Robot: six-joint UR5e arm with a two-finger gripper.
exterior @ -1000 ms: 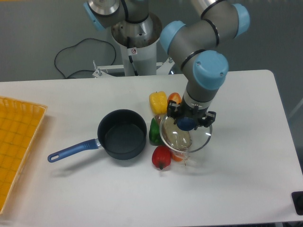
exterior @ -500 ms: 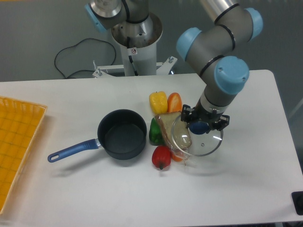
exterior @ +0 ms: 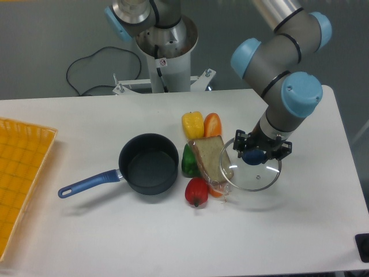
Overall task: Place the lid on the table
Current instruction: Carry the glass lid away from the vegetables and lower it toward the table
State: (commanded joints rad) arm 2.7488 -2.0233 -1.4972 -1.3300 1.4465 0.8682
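- Round clear glass lid (exterior: 251, 172) with thin metal rim and blue centre knob hanging just above the large white rectangular table (exterior: 300, 219), at about three o'clock from the table's middle.
- Casting a faint shadow on the white surface directly underneath; not touching the top.
- Two-finger black gripper (exterior: 260, 151) pointing straight down, jaws narrowed and clamping the blue knob from both sides.
- Grey arm with light blue joint caps (exterior: 301, 95) reaching in from twelve o'clock, bending down over the lid.
- Lid's nine o'clock edge overlapping the plastic-wrapped tan bread slice (exterior: 210, 158), lying just beside it.
- Yellow bell pepper (exterior: 192, 124) and orange bell pepper (exterior: 213, 124) sitting side by side at twelve o'clock of the bread.
- Green pepper (exterior: 188, 161) squeezing between the bread and the dark round saucepan (exterior: 149, 164); red pepper (exterior: 196, 192) resting at six o'clock of the green one.
- Saucepan standing open near the table's middle, blue handle (exterior: 87, 184) pointing toward eight o'clock.
- Orange grid-patterned tray (exterior: 20, 173) lying at the nine o'clock edge of the table, well apart from the lid.
- Grey robot base column (exterior: 168, 55) rising at twelve o'clock behind the table, black cable (exterior: 92, 72) looping on the floor beside it.
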